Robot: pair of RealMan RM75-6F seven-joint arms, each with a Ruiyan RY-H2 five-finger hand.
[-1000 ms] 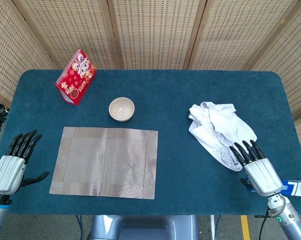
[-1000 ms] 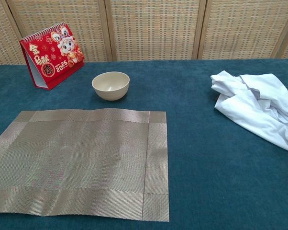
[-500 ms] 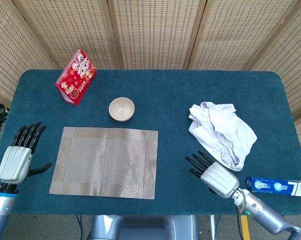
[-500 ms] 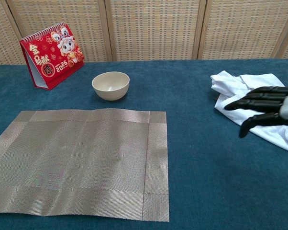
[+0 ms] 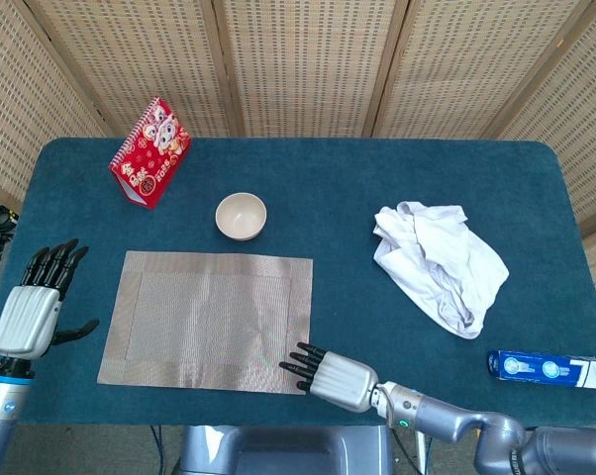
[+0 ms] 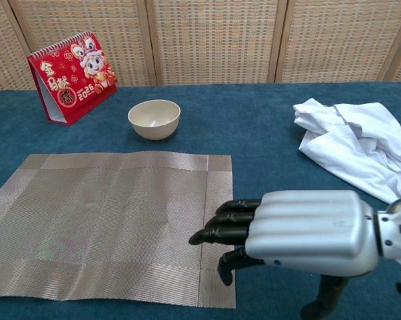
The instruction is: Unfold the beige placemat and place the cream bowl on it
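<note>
My head camera is looking steeply down over the whole table (image 5: 328,198); my chest camera is facing low across it, sharing the placemat (image 5: 209,319).

flat beige woven placemat (image 5: 207,321): faint sheen | round cream bowl (image 6: 154,119): smooth, matt | crumpled white cloth (image 5: 439,261): soft | teal table (image 5: 338,188): felt-like, matt

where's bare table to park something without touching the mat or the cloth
Bare cloth-covered table lies between the placemat and the white cloth, and along the far edge right of the calendar. The near mat corner is crowded by the right hand.
</note>
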